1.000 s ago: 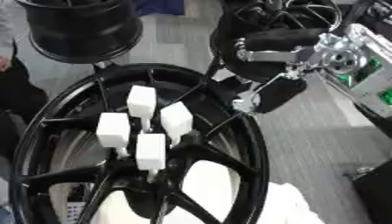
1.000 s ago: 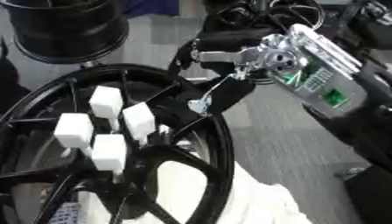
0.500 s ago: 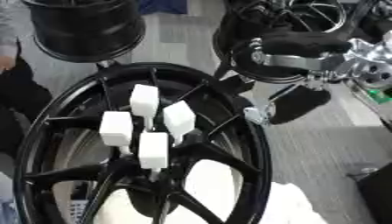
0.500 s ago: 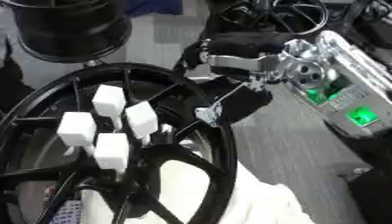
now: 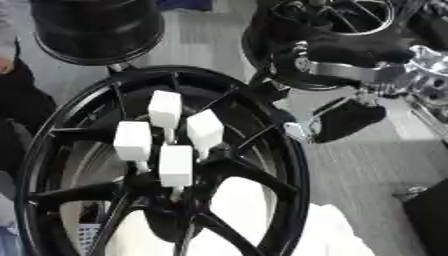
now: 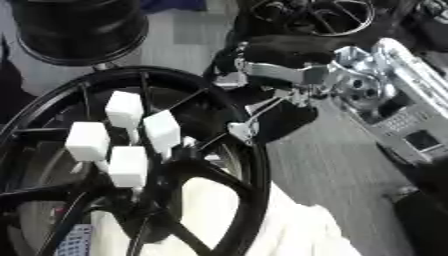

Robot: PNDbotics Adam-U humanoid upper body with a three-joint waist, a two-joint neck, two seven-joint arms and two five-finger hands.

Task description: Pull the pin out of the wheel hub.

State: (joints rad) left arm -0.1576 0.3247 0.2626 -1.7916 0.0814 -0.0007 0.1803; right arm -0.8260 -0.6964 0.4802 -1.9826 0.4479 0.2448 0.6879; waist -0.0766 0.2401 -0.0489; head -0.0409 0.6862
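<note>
A large black wheel hub (image 5: 296, 165) lies flat and fills the lower left. Several pins with white block heads (image 5: 175, 164) stand upright in a cluster at its centre, between the spokes. My right hand (image 6: 284, 117) reaches in from the upper right, black with a silver wrist. It hovers just outside the rim's right edge, fingers relaxed and pointing down-left, a pale fingertip (image 6: 241, 131) close to the rim. It holds nothing and is well apart from the pins. My left hand shows in no view.
A second black wheel (image 5: 96, 30) stands at the top left and a third (image 5: 337, 25) at the top right behind my arm. White cloth (image 5: 337, 235) lies under the hub at the lower right. A person's dark clothing (image 5: 16, 105) borders the left edge.
My right hand has sunk a little and drifted right beside the rim, the forearm swinging outward. The pins stand as before. The whole picture has shifted slightly.
</note>
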